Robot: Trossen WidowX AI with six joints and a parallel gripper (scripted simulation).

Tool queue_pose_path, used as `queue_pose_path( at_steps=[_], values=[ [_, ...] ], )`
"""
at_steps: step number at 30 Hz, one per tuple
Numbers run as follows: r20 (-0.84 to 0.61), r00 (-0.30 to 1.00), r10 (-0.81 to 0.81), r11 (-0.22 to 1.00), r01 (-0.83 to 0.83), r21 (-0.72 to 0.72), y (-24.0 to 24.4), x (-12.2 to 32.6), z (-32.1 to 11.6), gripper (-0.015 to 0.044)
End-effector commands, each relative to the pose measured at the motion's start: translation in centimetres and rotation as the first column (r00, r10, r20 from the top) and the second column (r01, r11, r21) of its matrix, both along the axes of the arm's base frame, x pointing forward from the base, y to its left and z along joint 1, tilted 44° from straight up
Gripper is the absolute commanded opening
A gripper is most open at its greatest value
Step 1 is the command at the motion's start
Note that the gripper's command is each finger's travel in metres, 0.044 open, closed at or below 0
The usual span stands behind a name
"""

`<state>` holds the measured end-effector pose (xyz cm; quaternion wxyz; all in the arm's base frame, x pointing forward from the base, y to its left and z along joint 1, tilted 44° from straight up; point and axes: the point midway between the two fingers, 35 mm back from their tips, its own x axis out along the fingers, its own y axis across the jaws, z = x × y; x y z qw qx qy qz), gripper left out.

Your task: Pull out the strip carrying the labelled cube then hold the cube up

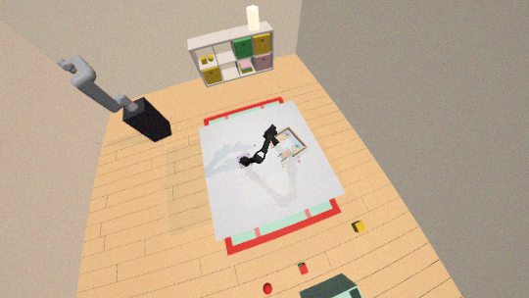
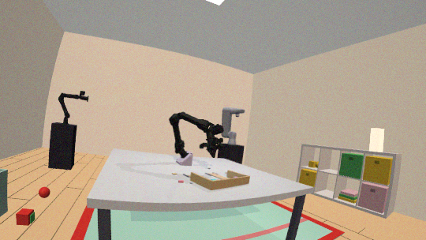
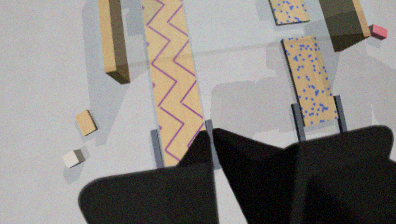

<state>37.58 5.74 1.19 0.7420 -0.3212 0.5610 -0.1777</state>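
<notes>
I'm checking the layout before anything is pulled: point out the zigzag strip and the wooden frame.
zigzag strip (image 1: 280, 139) (image 3: 172, 80): top and wrist views, patterned face
wooden frame (image 1: 300, 139) (image 2: 233, 182) (image 3: 104, 40): all three views, its wall

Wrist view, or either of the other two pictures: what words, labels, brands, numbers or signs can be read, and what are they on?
None can be read in any of the three views.
Purple cube: too small to read any label.
Green bin: a small dark mark, too small to read as writing.
Zigzag strip: purple lines, no letters visible.
</notes>
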Motion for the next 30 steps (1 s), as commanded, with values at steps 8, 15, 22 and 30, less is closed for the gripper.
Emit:
queue_pose_path(
  at_steps=[8, 15, 22, 30],
  values=[
    [-0.294, 0.916, -0.272, 0.962, 0.261, -0.078, -1.8, 0.1, -4.9, 0.0],
    [-0.294, 0.916, -0.272, 0.962, 0.261, -0.078, -2.3, 0.5, -4.6, 0.0],
    [-0.293, 0.916, -0.272, 0.962, 0.261, -0.078, -3.0, 0.4, -5.5, 0.0],
    [-0.293, 0.917, -0.272, 0.962, 0.26, -0.078, -3.9, 0.3, -6.5, 0.0]
  ],
)
